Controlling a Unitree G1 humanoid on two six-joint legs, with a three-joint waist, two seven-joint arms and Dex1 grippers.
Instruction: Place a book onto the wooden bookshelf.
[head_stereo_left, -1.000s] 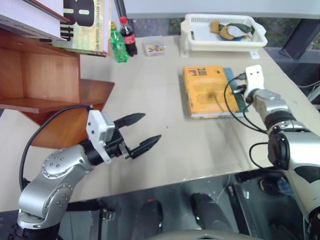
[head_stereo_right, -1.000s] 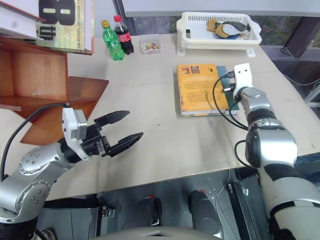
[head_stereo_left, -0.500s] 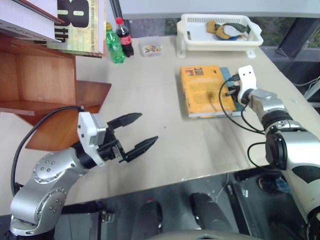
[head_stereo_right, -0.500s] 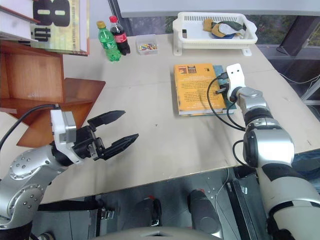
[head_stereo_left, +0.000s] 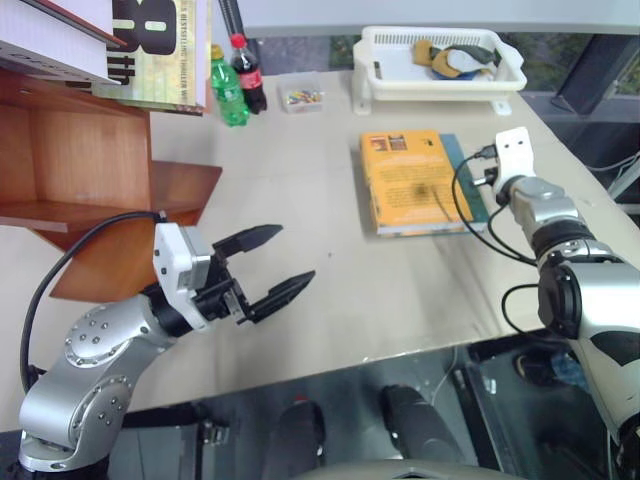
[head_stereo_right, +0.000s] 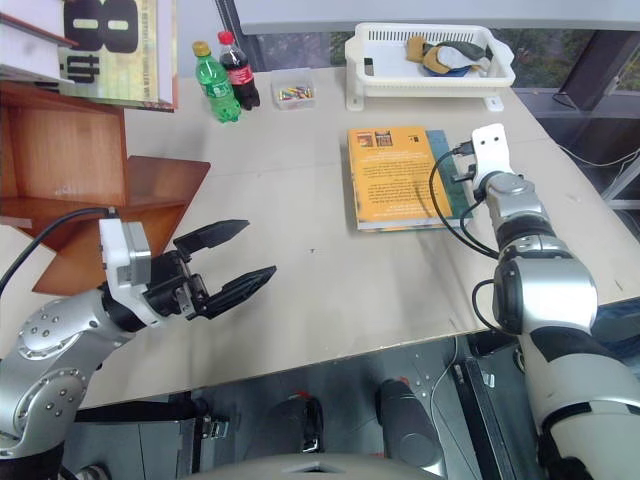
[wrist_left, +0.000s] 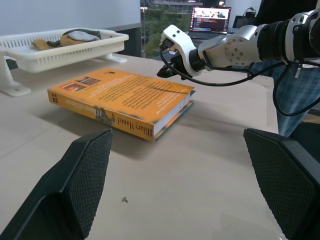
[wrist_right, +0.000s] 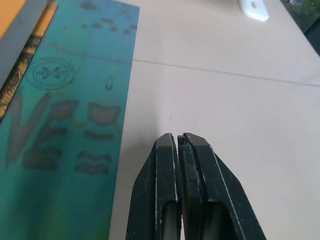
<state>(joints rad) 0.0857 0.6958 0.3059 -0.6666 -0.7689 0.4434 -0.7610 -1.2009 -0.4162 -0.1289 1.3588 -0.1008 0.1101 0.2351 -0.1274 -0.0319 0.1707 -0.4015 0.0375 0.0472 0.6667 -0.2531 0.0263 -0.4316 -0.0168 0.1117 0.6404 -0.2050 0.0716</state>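
Black fingers of the left gripper stand wide apart near the table edge. Farther right, the orange book lies flat on a teal book; the right gripper, shut and empty, should slide under its right edge. Wooden bookshelf waits far left.

Lying flat on the beige table: the thick orange book, spine with black lettering turned to the camera, a thinner teal book just showing beneath it. Behind the book, a white basket; at its far edge, just beside it, the right gripper. In front of the book, well apart from it, the two black fingers of the left gripper, spread wide.
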